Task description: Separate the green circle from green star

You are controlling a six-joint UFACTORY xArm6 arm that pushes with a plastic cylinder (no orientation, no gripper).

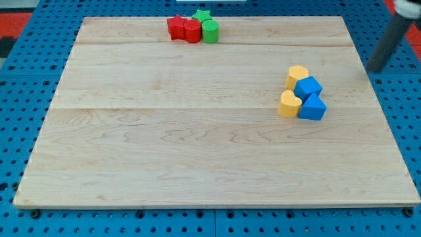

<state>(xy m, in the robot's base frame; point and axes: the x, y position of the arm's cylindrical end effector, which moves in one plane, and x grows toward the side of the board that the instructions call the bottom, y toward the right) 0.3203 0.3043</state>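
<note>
The green circle (210, 31) stands near the board's top edge, touching the green star (202, 15) just behind it to the upper left. Two red blocks (183, 29) sit tight against the green circle's left side. My rod comes in from the view's upper right, and my tip (376, 69) is off the board's right edge, far right of the green blocks and right of the blue and yellow cluster.
A cluster at the right of the wooden board (210, 151) holds a yellow block (297, 76), a blue block (308, 87), a second yellow block (288, 104) and a blue triangle-like block (313, 107). A blue pegboard (20, 99) surrounds the board.
</note>
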